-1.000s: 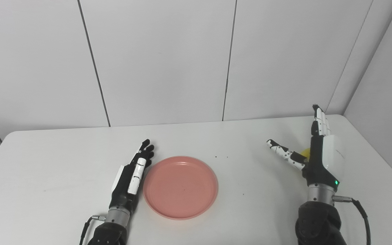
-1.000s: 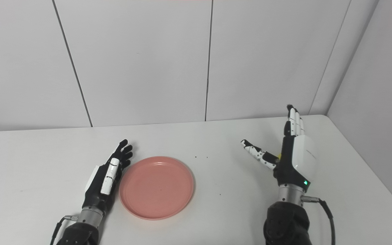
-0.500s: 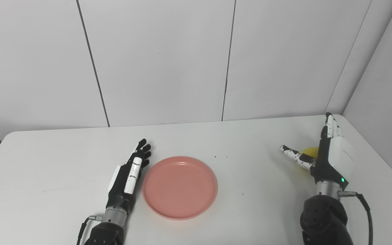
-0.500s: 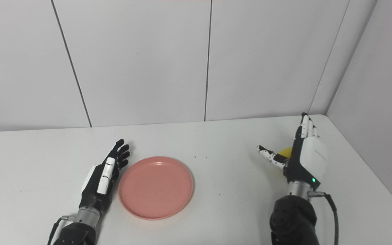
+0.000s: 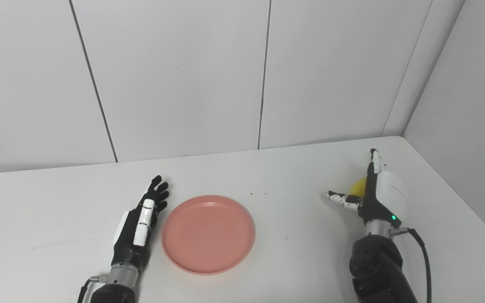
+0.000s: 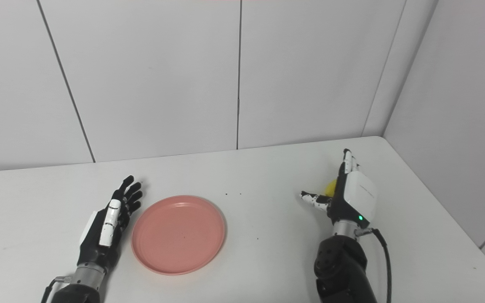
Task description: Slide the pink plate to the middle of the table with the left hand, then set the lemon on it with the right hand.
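The pink plate point(image 5: 208, 233) lies flat on the white table point(image 5: 57, 198), a little left of the middle. My left hand point(image 5: 139, 221) is open, fingers straight, just left of the plate's rim, a small gap between them. My right hand point(image 5: 379, 195) is open at the right side of the table, thumb spread to the left. The yellow lemon point(image 5: 358, 186) sits on the table between the thumb and the fingers, mostly hidden by the palm; it also shows in the right eye view point(image 6: 331, 187).
White wall panels stand behind the table and along its right side. The table's right edge point(image 5: 457, 198) runs close to my right hand. A few dark specks point(image 5: 258, 194) lie to the right of the plate.
The camera has shifted right. My right hand has lowered and moved back to the right, around the lemon. My left hand has drawn a little away from the plate's rim.
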